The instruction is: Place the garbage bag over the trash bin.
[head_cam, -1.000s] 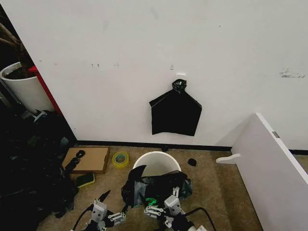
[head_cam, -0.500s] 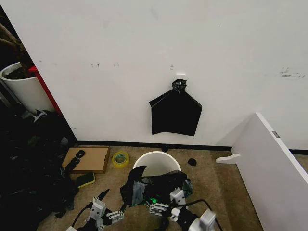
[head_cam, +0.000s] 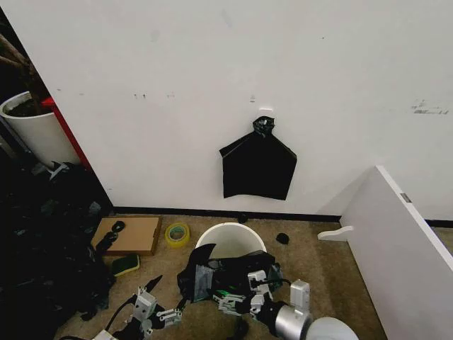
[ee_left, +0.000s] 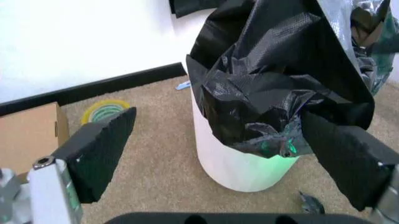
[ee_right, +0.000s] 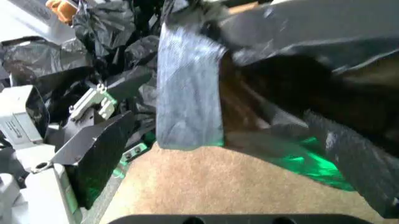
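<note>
White wall (head_cam: 212, 85): backs the scene; a flat black plastic bundle (head_cam: 257, 167) with a knotted top hangs on it.
Carpeted floor (head_cam: 325, 273): carries everything below.
White panel (head_cam: 396, 241): stands at the right.
White pot with plant (head_cam: 35, 131): far left, against the wall.
Trash bin (head_cam: 230, 241): round, white, upright on the floor just below the hanging bundle.
Garbage bag (head_cam: 226, 276): black, crinkled, draped over the near side of the bin's rim and down its outer wall; the far part of the rim is bare.
Cardboard piece (head_cam: 131, 234): flat, left of the bin.
Right gripper (head_cam: 241, 297): at the bag's near edge, fingers spread apart, bag plastic between them.
Left gripper (head_cam: 157, 313): low, left of the bin, fingers apart, holding nothing.
Tape roll (head_cam: 177, 233): yellow, between cardboard and bin.
</note>
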`<state>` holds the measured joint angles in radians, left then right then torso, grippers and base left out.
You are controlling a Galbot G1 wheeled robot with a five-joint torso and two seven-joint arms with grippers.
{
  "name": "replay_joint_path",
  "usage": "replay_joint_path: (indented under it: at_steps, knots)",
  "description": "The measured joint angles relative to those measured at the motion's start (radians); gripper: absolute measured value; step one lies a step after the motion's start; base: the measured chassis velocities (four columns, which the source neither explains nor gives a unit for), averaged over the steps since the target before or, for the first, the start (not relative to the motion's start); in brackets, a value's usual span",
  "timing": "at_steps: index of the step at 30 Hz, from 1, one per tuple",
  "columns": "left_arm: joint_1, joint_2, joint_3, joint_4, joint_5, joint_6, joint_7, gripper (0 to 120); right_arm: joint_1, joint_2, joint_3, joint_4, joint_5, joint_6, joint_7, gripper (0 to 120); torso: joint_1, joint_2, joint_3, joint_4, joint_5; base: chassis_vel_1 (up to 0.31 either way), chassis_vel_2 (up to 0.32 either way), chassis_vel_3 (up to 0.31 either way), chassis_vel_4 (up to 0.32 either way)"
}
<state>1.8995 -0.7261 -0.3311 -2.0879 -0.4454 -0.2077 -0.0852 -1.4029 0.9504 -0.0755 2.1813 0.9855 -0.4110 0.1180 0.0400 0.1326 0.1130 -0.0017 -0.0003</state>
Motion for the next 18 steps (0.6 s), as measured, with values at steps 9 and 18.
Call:
replay_joint_path:
  at_steps: [9, 18]
  knots:
    - [-0.007, -0.006, 0.014, 0.002, 0.008, 0.002, -0.002, 100, 0.032, 0.037, -0.045, -0.024, -0.006, 0.005, 0.004, 77, 0.000, 0.000, 0.000, 0.0000, -0.0001, 0.000, 0.000, 0.000, 0.000]
    - [-0.012, -0.009, 0.020, -0.002, 0.012, 0.007, -0.005, 100, 0.053, 0.052, -0.061, -0.040, -0.026, 0.009, 0.015, 47, 0.000, 0.000, 0.000, 0.0001, -0.0002, 0.000, 0.000, 0.000, 0.000]
